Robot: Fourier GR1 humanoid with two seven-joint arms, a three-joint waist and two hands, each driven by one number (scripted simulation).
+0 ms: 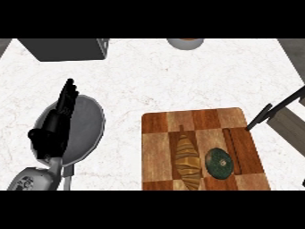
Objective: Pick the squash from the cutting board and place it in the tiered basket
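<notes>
Squash (188,157) lies on the cutting board (160,129), approx mid-board toward its near edge. It's a dark green round item on the board's right half. Just beside it, on the board's left half, sits a long tan striped thing. Can't rule out that this is the squash instead, but the green round item reads as it. Only the left hand (52,129) shows, well left of the board w/ bare counter btwn. It hangs over a grey pan (88,118), fingers straight, pressed together, pointing away from the robot, holding nothing; looks parked, not reaching. Right hand isn't in view, so no telling its state. Tiered basket (293,127) stands just off the board's right edge. So from the left hand the squash is off to the right & a bit nearer the robot, w/ the basket further right again, beyond the board. Judgement: right arm prob. suits better, since pick & drop both sit on that side. A grasp should close around the squash, keeping clear of the long tan thing.
</notes>
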